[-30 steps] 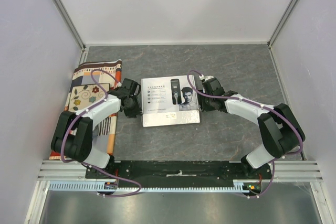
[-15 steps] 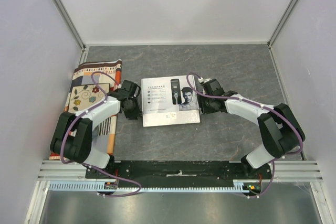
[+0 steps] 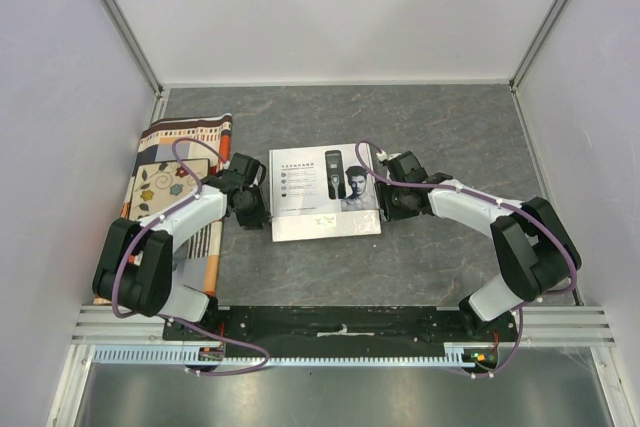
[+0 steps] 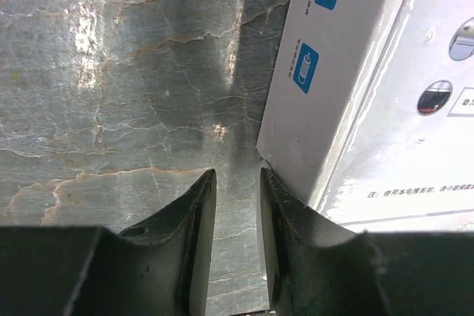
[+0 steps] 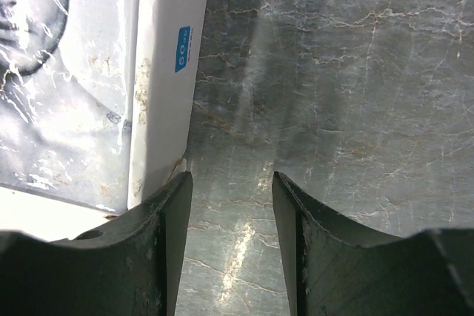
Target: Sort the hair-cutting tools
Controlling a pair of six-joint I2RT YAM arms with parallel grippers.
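The white box (image 3: pixel 310 219), a flat glossy carton, lies shut at the centre of the grey veined table (image 3: pixel 450 127) with its slightly longer side running left to right. The tools inside are hidden. The left gripper (image 4: pixel 235 175) stands narrow and empty at the box's left wall. The right gripper (image 5: pixel 231 177) stands wider and empty at its right wall.

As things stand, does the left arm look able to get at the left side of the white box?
Probably yes. The left gripper sits right beside the left wall of the white box, its jaws parted and empty. Only bare table lies around it, and nothing stands between.
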